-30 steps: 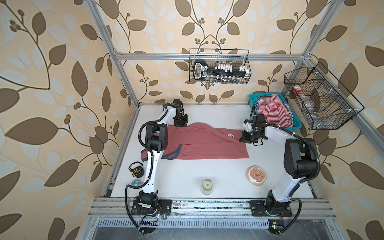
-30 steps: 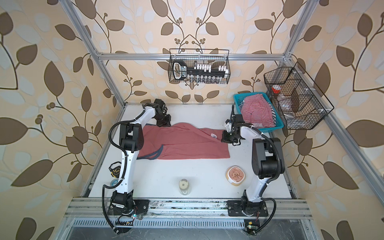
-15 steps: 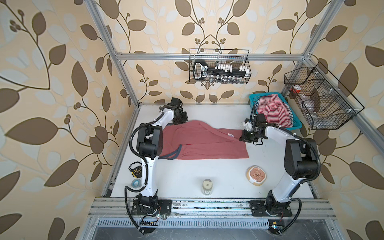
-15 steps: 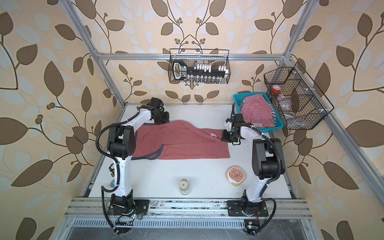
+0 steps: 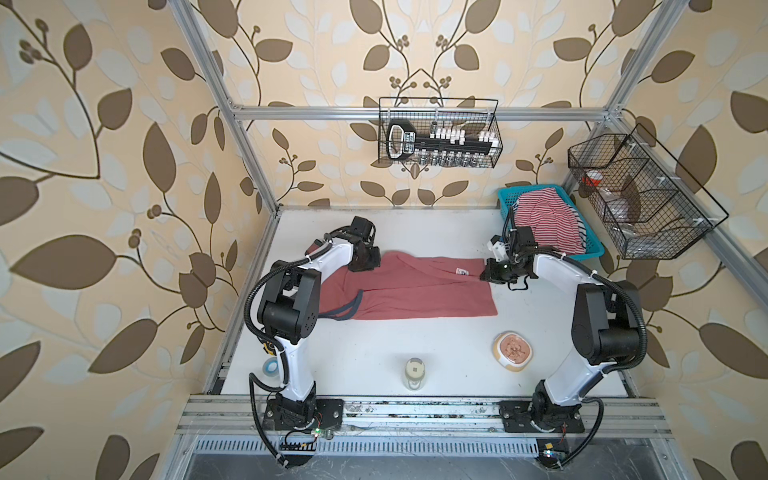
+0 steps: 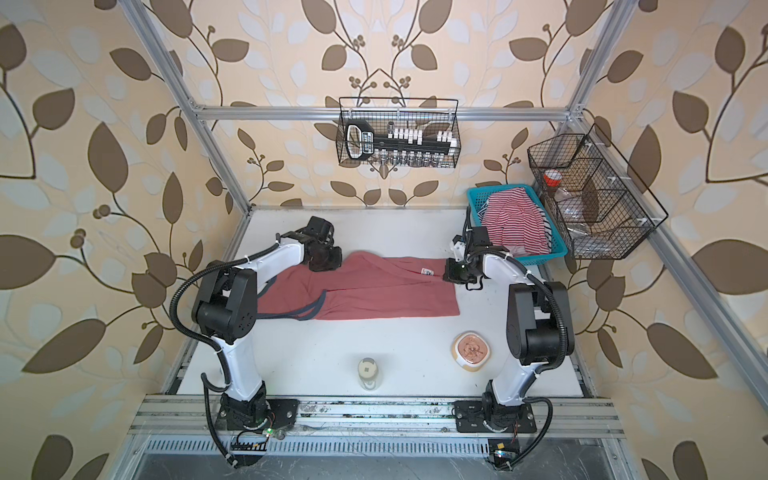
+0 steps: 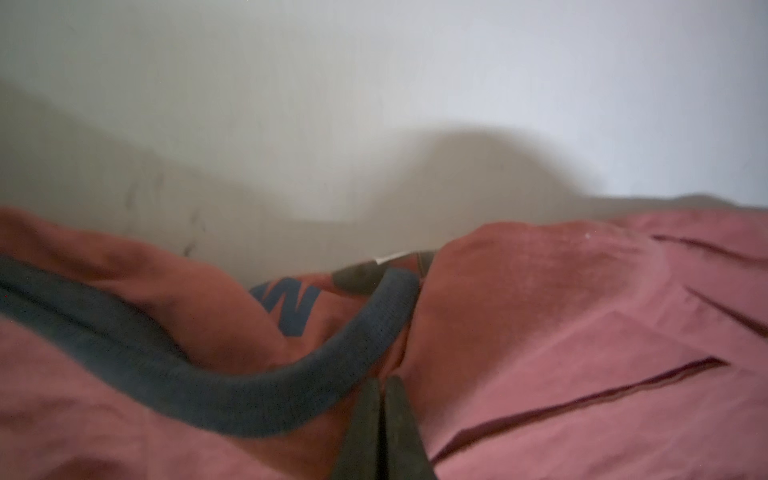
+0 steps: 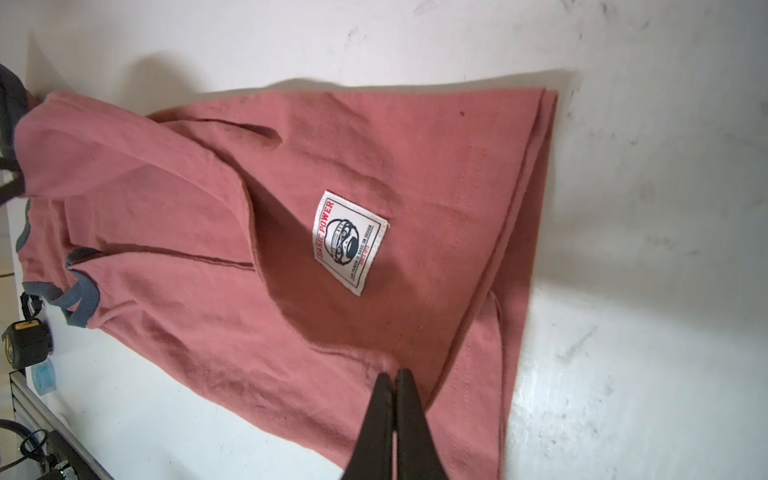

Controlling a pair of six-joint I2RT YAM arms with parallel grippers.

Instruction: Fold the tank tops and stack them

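A white desk (image 5: pixel 374 353) was seen from above. The brick-red tank top (image 5: pixel 415 291) was laid flat across its middle, stretched from 9 to 3 o'clock and folded lengthwise, with the dark trim (image 7: pixel 208 374) bunched at the 9 o'clock end. The left arm (image 5: pixel 332 257) was raised over the top's 10 o'clock corner. The left jaws were seen narrow, with only a slit between them; whether cloth was gripped could not be told. The right arm (image 5: pixel 557 274) was set at the top's 2 o'clock corner, and the right jaws were pinched together on its hem, near a white label (image 8: pixel 351 241). The striped tank top (image 5: pixel 544 220) was heaped in a blue basket (image 5: pixel 509 195) at the desk's 1 o'clock corner.
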